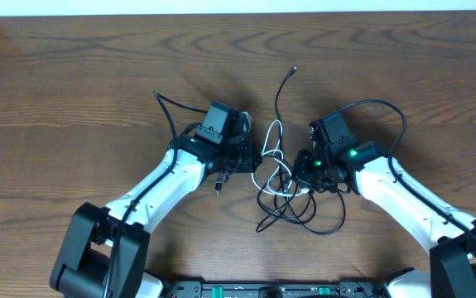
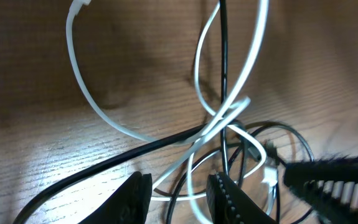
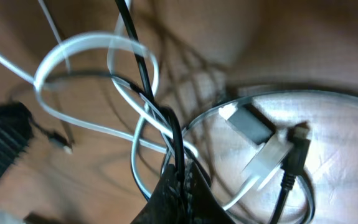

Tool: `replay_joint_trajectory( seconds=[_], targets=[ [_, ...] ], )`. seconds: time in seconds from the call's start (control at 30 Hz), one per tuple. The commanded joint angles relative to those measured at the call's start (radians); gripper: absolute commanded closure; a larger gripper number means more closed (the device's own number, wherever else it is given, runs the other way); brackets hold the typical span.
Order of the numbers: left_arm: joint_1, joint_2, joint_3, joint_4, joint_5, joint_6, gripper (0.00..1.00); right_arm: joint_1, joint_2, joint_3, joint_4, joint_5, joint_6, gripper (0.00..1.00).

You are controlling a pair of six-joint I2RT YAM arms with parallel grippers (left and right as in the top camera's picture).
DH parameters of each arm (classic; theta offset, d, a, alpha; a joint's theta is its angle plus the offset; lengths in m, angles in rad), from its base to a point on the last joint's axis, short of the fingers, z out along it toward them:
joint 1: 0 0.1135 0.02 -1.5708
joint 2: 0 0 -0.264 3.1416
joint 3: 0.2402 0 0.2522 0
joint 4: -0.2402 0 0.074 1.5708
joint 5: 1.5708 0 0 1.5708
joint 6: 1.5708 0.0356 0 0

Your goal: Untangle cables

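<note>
Closest to the right wrist lens, the right hand is clenched on the black cable, which drops from the top edge of that view straight into the closed fingertips. Loops of the white cable curl round the black one just above the grip, crossing it more than once. Right of the fingertips, a pale plug and a black plug lie side by side on the desk, ringed by a wide dark loop.

From the left wrist, the left hand is released. Its two fingers stand apart at the bottom edge, with thin white strands running across the gap between them. Whether any strand touches a finger I cannot tell. Above them the white cable twists into a flat crossing over the black one, and a black run slants away to the lower left.

Overhead, both cables sit as one knotted bundle in the middle of the desk, between the two hands, which face each other from either side, close together. One black tail leaves the bundle and runs up the desk, away from the robot, ending in an end plug that lies clear of everything else. White loops sit at the top of the bundle, and black ones spread below, nearer the robot's base.
</note>
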State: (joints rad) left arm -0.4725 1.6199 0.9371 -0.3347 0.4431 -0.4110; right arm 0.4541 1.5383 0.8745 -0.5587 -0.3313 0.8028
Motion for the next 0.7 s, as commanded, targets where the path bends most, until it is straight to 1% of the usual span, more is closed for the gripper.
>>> replay_joint_trajectory(
  seconds=[0.0, 0.03, 0.1, 0.27, 0.3, 0.33, 0.37, 0.47, 0.53, 0.6, 0.67],
  targets=[
    [-0.017, 0.051, -0.004, 0.000, -0.014, 0.007, 0.62, -0.003, 0.000, 0.008, 0.060, 0.096, -0.091, 0.99],
    [-0.024, 0.072, -0.004, 0.004, -0.015, 0.007, 0.59, -0.021, -0.002, 0.008, 0.069, 0.127, -0.132, 0.99],
    [-0.029, 0.091, -0.004, 0.011, -0.014, 0.007, 0.58, -0.046, -0.003, 0.008, 0.074, 0.127, -0.170, 0.99],
    [-0.039, 0.117, -0.004, 0.054, -0.015, 0.007, 0.57, -0.101, -0.003, 0.008, 0.048, 0.119, -0.187, 0.99],
    [-0.039, 0.118, -0.004, 0.064, -0.016, 0.007, 0.60, -0.106, -0.003, 0.008, 0.047, 0.115, -0.187, 0.99],
    [-0.039, 0.119, -0.004, 0.076, -0.033, 0.007, 0.80, -0.111, -0.003, 0.008, 0.047, 0.115, -0.188, 0.99],
    [-0.039, 0.119, -0.004, 0.083, -0.069, 0.006, 0.92, -0.115, -0.003, 0.008, 0.047, 0.115, -0.201, 0.99],
    [-0.026, 0.117, -0.004, 0.078, -0.146, 0.007, 0.93, -0.135, -0.003, 0.008, 0.041, 0.124, -0.259, 0.99],
    [-0.002, 0.117, -0.004, 0.057, -0.169, 0.007, 0.92, -0.162, -0.003, 0.008, 0.026, 0.163, -0.263, 0.99],
    [0.033, 0.111, -0.004, 0.027, -0.175, 0.011, 0.93, -0.195, -0.003, 0.008, 0.017, 0.202, -0.275, 0.99],
    [0.084, 0.097, -0.004, -0.007, -0.175, 0.015, 0.93, -0.240, -0.003, 0.008, 0.017, 0.226, -0.328, 0.99]
  ],
)
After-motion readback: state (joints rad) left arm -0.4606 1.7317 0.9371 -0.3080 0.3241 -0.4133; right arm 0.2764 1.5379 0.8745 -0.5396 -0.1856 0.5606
